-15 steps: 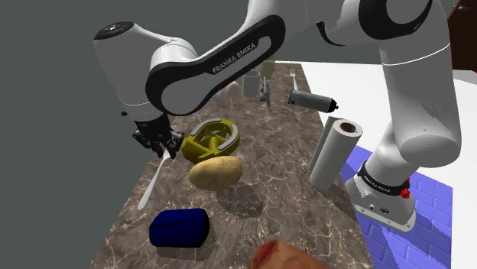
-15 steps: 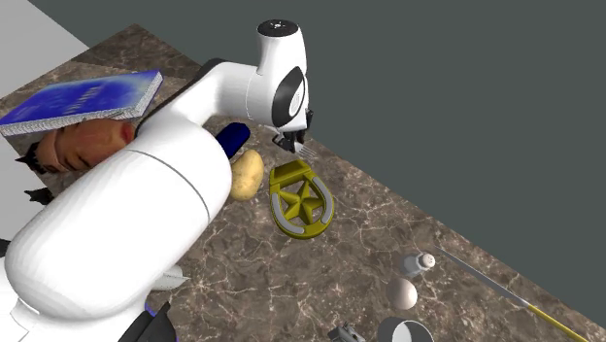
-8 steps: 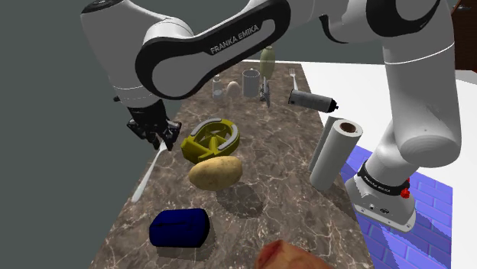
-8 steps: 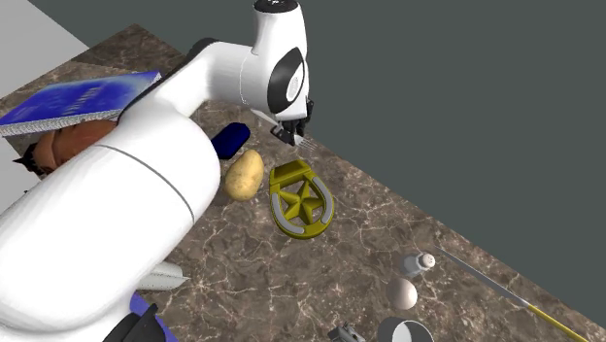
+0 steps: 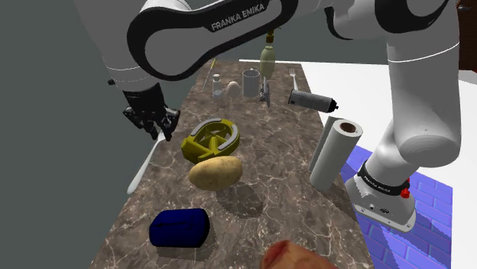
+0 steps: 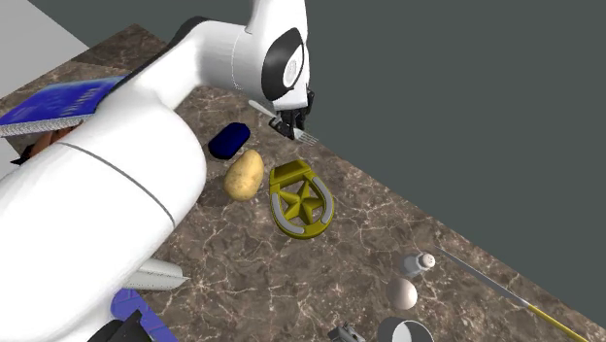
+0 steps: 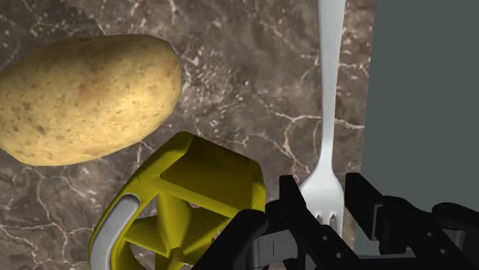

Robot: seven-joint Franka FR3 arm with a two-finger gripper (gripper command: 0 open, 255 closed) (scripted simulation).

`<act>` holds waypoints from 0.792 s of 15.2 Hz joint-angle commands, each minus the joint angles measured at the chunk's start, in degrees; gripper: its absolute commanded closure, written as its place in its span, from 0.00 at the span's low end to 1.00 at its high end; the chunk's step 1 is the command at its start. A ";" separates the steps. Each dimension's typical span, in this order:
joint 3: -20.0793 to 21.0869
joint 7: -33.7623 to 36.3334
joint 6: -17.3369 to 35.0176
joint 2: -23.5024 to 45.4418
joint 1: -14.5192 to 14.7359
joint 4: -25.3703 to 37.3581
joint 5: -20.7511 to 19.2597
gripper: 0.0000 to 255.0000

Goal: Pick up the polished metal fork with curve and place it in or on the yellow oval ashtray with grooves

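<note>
The black claw (image 5: 157,126) grips the tine end of the smooth, pale fork (image 5: 142,170). Its slim handle slants down along the edge of the veined brown marble counter (image 5: 275,176). Just beside it sits the yellow oval ashtray (image 5: 211,140) with raised spokes, near a lumpy potato (image 5: 215,173).

Counter's a dark brown marble-look slab (image 5: 271,172). Sitting on it: a yellow ashtray (image 5: 210,139) with a potato (image 5: 215,172) just beside it and a dark blue rounded block (image 5: 180,227) lower in the shoulder view. Over on that view's right there's a paper towel roll (image 5: 334,151) standing on end, plus a grey cylinder (image 5: 313,99) on its side. Far end has a mug (image 5: 251,82), egg (image 5: 231,89), small shaker (image 5: 217,85) and a bottle (image 5: 267,61).
</note>
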 commanded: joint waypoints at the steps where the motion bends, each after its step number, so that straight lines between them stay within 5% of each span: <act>1: 0.85 -1.48 1.87 -3.52 -3.45 -4.84 1.80 1.00; 11: 2.25 -19.16 11.65 -26.23 -21.99 -29.75 17.49 1.00; 12: 1.98 -18.96 12.37 -25.94 -21.69 -30.27 17.23 1.00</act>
